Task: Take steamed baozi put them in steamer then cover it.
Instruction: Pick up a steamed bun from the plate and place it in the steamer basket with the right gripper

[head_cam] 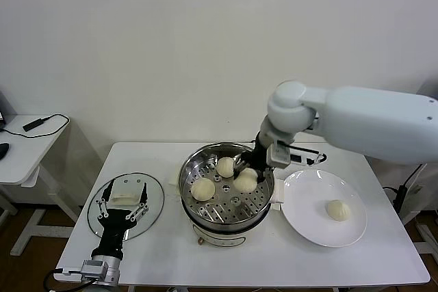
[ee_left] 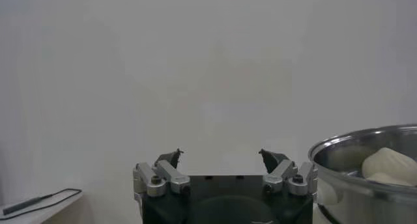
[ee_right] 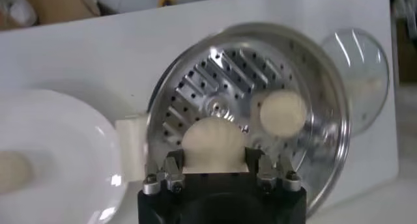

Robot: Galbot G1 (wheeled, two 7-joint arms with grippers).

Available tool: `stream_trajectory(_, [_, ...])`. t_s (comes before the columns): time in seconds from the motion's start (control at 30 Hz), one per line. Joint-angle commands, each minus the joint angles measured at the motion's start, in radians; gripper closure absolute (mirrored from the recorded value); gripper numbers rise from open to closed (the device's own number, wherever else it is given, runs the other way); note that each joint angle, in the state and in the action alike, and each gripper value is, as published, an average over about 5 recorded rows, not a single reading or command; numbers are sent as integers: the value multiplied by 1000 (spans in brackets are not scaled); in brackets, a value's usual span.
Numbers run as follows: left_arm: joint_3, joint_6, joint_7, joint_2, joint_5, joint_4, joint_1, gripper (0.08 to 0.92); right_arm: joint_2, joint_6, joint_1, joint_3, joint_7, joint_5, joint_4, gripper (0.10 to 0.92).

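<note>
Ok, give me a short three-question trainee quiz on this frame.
1. How many baozi are inside the steamer?
2. True or false: the glass lid covers the steamer.
3. Which gripper has a baozi between its fingers? A: left gripper. B: right gripper.

Key:
1. Two; a third is held over the steamer and a fourth lies on the plate.
2. False; it lies on the table beside the steamer, under the open left gripper.
3. B.
</note>
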Motion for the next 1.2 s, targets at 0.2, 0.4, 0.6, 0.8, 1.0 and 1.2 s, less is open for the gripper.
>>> stream_trajectory(0.2, [-4,-9,0,6,-6,0,5,177,95,223,-146,31,111,-271,-21,372])
stream_trajectory(0.4, [-6,-14,0,7,-7,2,6,177,104,230,-164,34,65,-257,-24,371])
stream_trajectory(0.6, [-6,-19,-1,6,-8,9,6,177,102,236,-162,40,7,-235,-22,364])
stream_trajectory(0.8, [-5,-21,-1,3,-8,15,4,177,96,236,-142,40,-50,-196,-16,362])
stream_trajectory(1.0, [-4,-23,-1,2,-8,20,2,177,98,237,-146,36,-46,-192,-18,341])
stream_trajectory(1.2, [-4,-23,-1,2,-8,22,-1,177,97,232,-136,46,-28,-197,-15,226])
